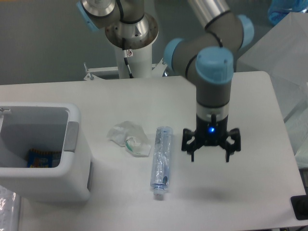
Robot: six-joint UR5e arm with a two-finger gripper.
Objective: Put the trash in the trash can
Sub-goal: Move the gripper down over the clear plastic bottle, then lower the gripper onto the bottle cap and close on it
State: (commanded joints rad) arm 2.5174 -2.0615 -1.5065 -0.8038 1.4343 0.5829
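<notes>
- The trash can [72, 144] sits at the far left of the table [250, 192], mouth up, with a blue-and-orange packet [39, 158] lying at the bottom inside. Any piece carried over probably wants releasing well within the thick rim, not near the edge.
- Just right of the bin, clear of its wall, lies the crumpled wrapper [129, 138] with its green bit showing. It looks light and springy, so a pinch on the bunched middle would likely hold better than one on a loose flap.
- Touching or nearly touching the wrapper's right edge is the flattened bottle [160, 161], lying lengthwise toward the camera, pale cap at the near end.
- The step in hand appears to be the approach to the bottle. To do it well, centre the fingers across the narrow width near mid-length, then come straight down so neither finger nudges the wrapper.
- The gripper [210, 147] hangs just right of the bottle, pointing down, fingers spread wide and holding nothing. The bottle therefore lies to the gripper's side nearest the bin, close by but not between the fingers.
</notes>
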